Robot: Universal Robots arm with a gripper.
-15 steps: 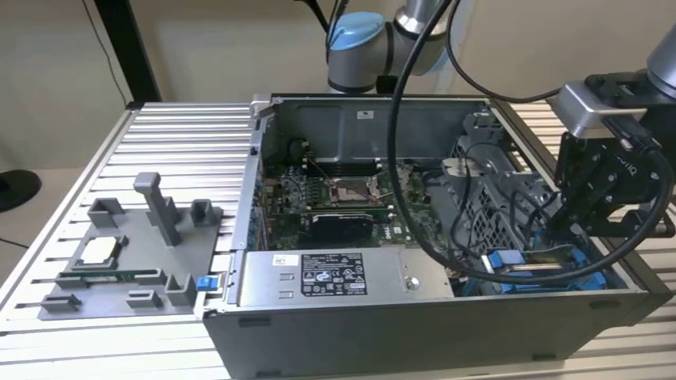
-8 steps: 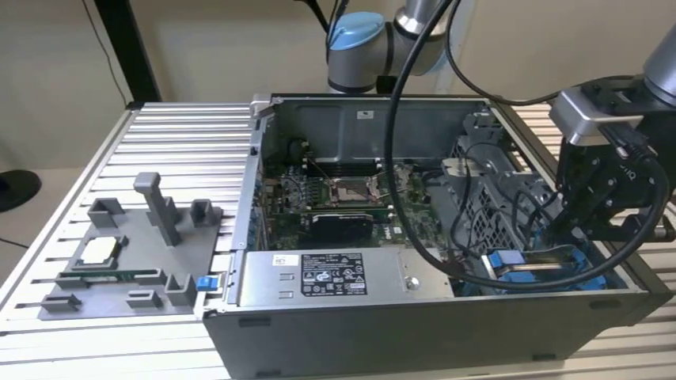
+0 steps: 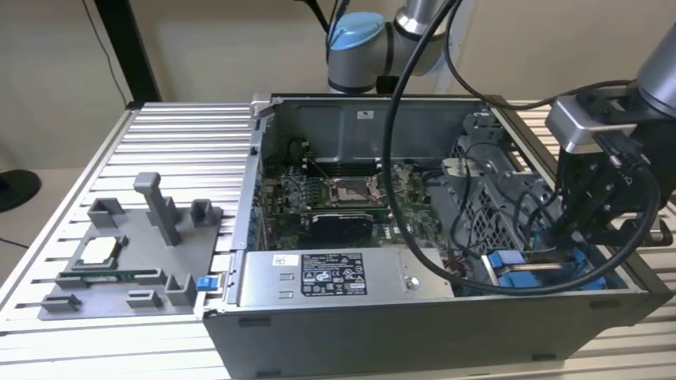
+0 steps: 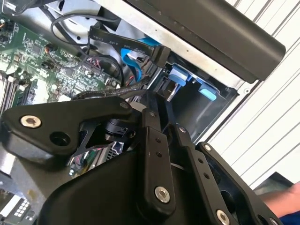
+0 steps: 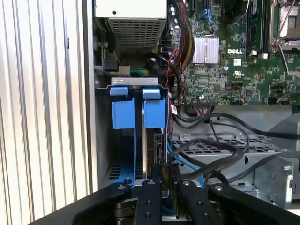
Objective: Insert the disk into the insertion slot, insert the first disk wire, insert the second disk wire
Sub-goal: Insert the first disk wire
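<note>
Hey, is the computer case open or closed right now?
Open: the computer case has no side panel on, so the motherboard and power-supply box show inside.

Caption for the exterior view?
End effector poised at the blue-railed drive bay inside an open computer case on a slatted metal table.

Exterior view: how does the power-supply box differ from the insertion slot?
The power-supply box is a closed grey box with a printed label; the insertion slot is an open bay with blue plastic parts. The gripper hangs over the insertion slot, off to the side of the power-supply box. Both sit inside the open computer case.
</note>
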